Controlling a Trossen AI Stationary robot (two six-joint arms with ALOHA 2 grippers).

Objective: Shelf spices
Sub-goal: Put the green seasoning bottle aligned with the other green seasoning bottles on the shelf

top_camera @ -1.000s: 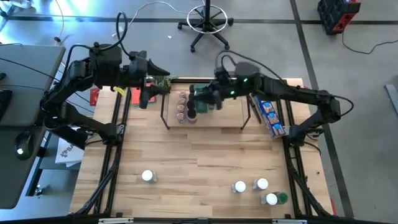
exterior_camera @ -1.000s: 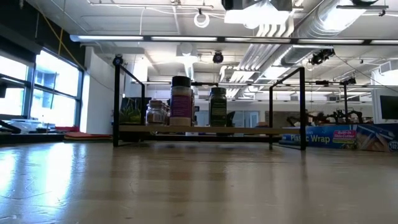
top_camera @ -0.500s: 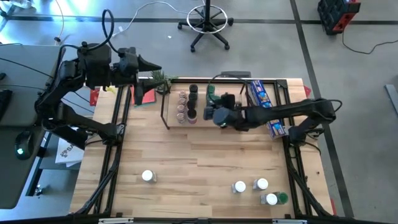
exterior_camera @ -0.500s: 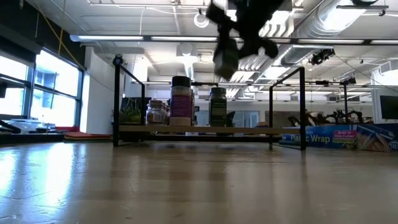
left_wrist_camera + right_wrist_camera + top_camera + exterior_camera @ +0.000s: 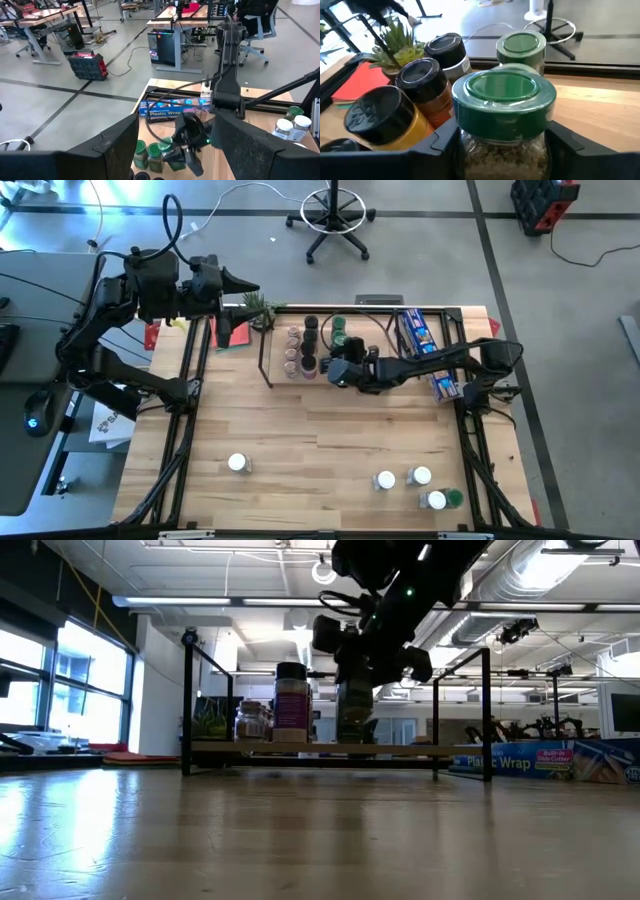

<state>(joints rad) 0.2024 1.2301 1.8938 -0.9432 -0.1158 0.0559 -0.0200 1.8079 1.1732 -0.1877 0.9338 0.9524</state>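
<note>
On the near tabletop five spices await shelving. Farther back, our right claw grips a green-lidded jar over the shelf; crowding could topple neighbouring jars. Our left claw waits far left, spread wide and empty.

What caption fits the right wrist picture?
Right hand holds a green-lidded spice jar beside black-lidded jars on the shelf.

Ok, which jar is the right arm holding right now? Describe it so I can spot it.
Start at the wooden shelf at the table's far edge. Over its middle, the right gripper holds a green-lidded jar between its fingers. Beyond it stand black-lidded jars and another green-lidded jar; the held one is the only jar gripped.
</note>
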